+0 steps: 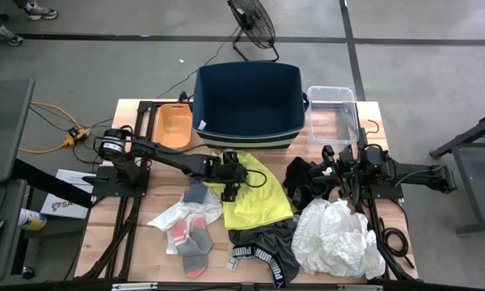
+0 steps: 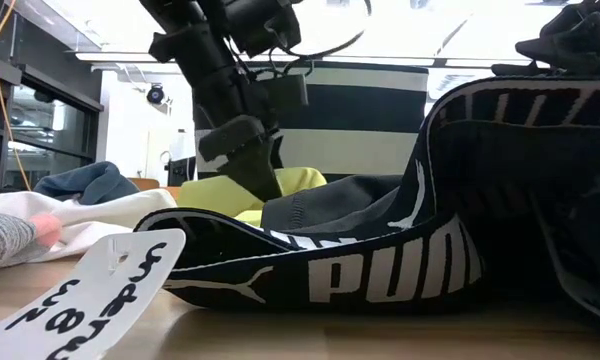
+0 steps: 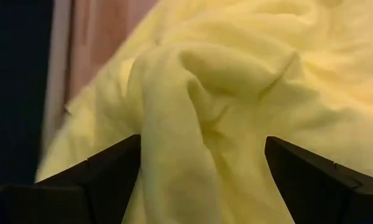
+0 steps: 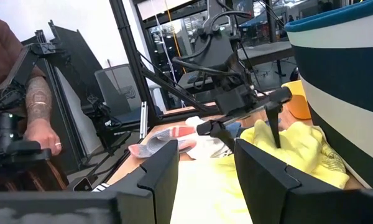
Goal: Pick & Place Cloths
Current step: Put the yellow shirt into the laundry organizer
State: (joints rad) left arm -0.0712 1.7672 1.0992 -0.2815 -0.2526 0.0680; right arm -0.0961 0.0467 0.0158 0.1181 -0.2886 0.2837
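The yellow shirt point(image 1: 255, 202) lies crumpled on the table in front of the navy bin point(image 1: 249, 101). My left gripper point(image 3: 202, 180) is open and slants down over the shirt's far left part, with a raised fold point(image 3: 174, 124) between its two fingers. Around the shirt lie grey-pink socks point(image 1: 192, 237), a thin white cloth point(image 1: 171, 214), dark grey shorts with a lettered waistband point(image 2: 380, 270), a black cloth point(image 1: 301, 179) and a crumpled white cloth point(image 1: 337, 236). My right gripper point(image 4: 205, 180) waits open and level at the table's right, holding nothing. My left gripper comes slanting from above and the table's left, its open fingers on either side of the shirt's raised fold point(image 3: 168, 155). One fingertip point(image 4: 276, 142) reaches down to the cloth. Whether the fingers touch the shirt, I cannot tell. The shirt lies on the table.
An orange tray point(image 1: 174, 125) stands left of the bin and a clear plastic box point(image 1: 333, 109) right of it. A paper tag point(image 2: 90, 285) lies by the shorts' waistband. A person's forearm point(image 4: 40, 112) shows beyond the table's front side.
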